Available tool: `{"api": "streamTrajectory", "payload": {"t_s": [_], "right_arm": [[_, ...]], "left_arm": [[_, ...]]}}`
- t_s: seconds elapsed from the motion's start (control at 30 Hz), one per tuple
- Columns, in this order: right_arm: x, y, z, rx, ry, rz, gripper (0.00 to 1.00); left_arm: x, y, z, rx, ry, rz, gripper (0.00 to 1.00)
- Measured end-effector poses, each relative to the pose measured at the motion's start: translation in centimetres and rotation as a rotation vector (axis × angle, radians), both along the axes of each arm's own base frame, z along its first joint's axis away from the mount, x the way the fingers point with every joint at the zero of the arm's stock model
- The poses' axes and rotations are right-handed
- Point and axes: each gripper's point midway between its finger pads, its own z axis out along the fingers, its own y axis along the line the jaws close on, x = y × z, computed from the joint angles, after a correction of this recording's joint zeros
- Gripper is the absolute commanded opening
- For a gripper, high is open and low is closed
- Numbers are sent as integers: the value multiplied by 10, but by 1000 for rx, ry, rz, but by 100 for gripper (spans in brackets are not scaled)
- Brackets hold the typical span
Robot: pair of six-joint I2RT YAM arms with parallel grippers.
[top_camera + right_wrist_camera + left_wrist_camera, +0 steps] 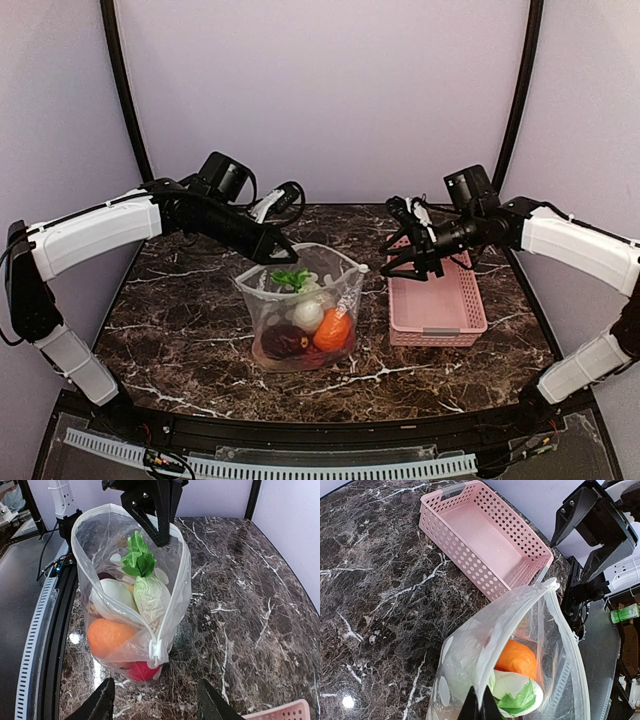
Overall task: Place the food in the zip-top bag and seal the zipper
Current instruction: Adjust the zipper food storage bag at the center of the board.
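Pinching the rim, the shut left gripper (283, 255) holds the clear white-dotted plastic zip-top bag (262, 300) upright, mouth open, on the dark marble table (180, 320). The right gripper (400, 268) hangs part-open and empty just beside it, likely readying for the thin clear zipper (184, 575). Inside are one round orange fruit (107, 635), one white radish (117, 597), one green-leafed cabbage (152, 600), one maroon piece (285, 342) and one red piece (141, 671). One pink perforated plastic basket (437, 335) holds no food.

The tabletop (180, 320) is dark brown marble veined white. Near its right edge the basket (437, 300) is pale pink, its walls patterned with rows of holes. The zip-top bag (345, 290) is clear with white dots; inside show an orange fruit (333, 330), a dark maroon one (285, 342), a red one (140, 671) and a white cabbage (152, 597) with green leaves
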Motion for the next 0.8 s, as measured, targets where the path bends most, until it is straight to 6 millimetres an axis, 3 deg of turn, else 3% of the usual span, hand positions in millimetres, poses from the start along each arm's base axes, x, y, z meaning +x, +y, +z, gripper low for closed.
{"api": "streamTrajectory", "payload": {"t_s": [0.27, 0.47, 0.8], "right_arm": [[7, 17, -19, 56, 101, 42, 45], [7, 21, -19, 67, 92, 57, 45], [4, 31, -39, 15, 83, 75, 29]], "left_arm": [[0, -1, 1, -7, -2, -6, 1], [0, -1, 0, -5, 0, -7, 1], [2, -3, -10, 10, 14, -10, 1]]}}
